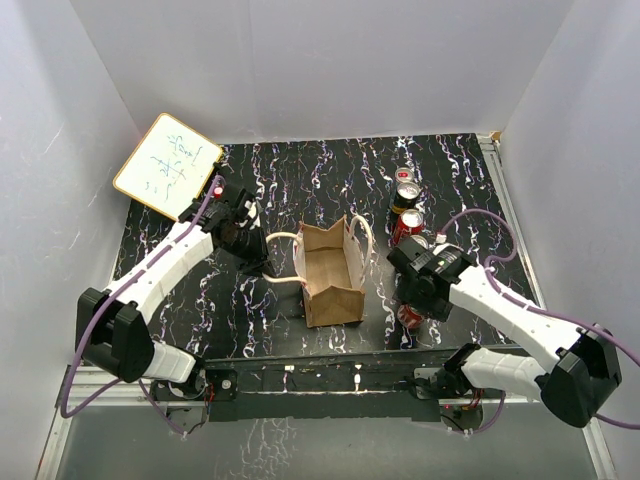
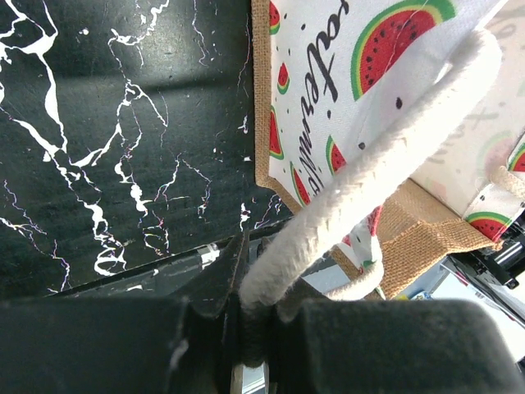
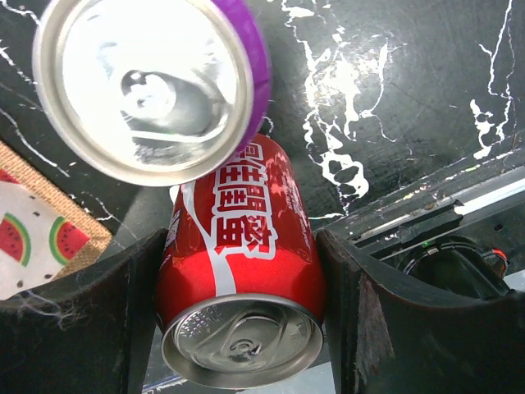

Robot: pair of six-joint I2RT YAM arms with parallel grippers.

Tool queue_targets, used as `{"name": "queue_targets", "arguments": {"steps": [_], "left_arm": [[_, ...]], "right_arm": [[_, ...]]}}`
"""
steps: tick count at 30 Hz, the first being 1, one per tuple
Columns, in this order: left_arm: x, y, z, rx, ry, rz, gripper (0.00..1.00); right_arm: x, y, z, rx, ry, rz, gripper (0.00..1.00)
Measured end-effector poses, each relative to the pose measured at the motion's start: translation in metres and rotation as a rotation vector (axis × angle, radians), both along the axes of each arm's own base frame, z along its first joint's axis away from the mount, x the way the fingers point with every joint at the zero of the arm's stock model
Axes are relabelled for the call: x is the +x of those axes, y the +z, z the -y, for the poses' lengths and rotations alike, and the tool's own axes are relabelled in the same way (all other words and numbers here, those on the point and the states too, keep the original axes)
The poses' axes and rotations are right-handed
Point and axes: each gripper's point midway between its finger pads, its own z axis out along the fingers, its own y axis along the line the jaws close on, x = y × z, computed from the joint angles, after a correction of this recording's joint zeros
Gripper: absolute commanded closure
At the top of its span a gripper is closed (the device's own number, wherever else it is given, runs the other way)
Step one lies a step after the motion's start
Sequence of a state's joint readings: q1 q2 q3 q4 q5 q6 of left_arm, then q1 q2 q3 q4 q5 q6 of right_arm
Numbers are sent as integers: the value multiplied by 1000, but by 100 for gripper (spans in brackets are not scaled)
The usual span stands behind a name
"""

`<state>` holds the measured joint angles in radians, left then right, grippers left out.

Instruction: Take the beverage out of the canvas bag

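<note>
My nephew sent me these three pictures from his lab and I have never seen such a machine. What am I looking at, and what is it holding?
Two robot arms stand at a dark marbled table. The wide picture is taken from above; the other two come from cameras on the wrists. In the middle stands a canvas bag, open on top. The left gripper pinches one rope handle of the bag. The right gripper has a red can between its fingers, outside the bag; a purple-rimmed can is beside it. More cans and a whiteboard are also there.

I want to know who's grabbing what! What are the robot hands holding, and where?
Left gripper pinches the bag's rope handle. Right gripper holds the red can by its sides.
</note>
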<state>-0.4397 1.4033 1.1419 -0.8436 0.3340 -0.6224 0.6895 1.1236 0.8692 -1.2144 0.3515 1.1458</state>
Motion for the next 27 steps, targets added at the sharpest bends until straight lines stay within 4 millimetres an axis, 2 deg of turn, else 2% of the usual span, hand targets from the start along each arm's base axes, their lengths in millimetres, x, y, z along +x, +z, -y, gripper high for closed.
{"name": "queue_targets", "arguments": {"steps": [4,7,11,13,16,19,21,23,27], "left_arm": [[0,1,0,-1,0,5,100],[0,1,0,-2,-1,6,100],[0,1,0,-2,-5,8,100],[0,0,0,0,-10,8,100],[0,0,-1,2,-16,9,99],[0,0,-1,2,-21,12,78],[1,0,-1,2,-26,14,61],[2,1,0,3,-29,17,51],[4,3,1,1,-41,26,37]], "right_arm": [[-3,-6,10,10,-32,-13,91],[-3,-9,13,4,-32,-19,85],[3,-11,16,-10,-29,-13,81],[5,-14,18,-23,-29,-24,76],[7,-18,20,-38,-21,-30,60],[9,-19,20,-39,-14,-27,32],[9,-19,20,-40,-6,-26,17],[11,-18,19,-38,3,-22,3],[13,-15,18,-27,25,1,1]]}}
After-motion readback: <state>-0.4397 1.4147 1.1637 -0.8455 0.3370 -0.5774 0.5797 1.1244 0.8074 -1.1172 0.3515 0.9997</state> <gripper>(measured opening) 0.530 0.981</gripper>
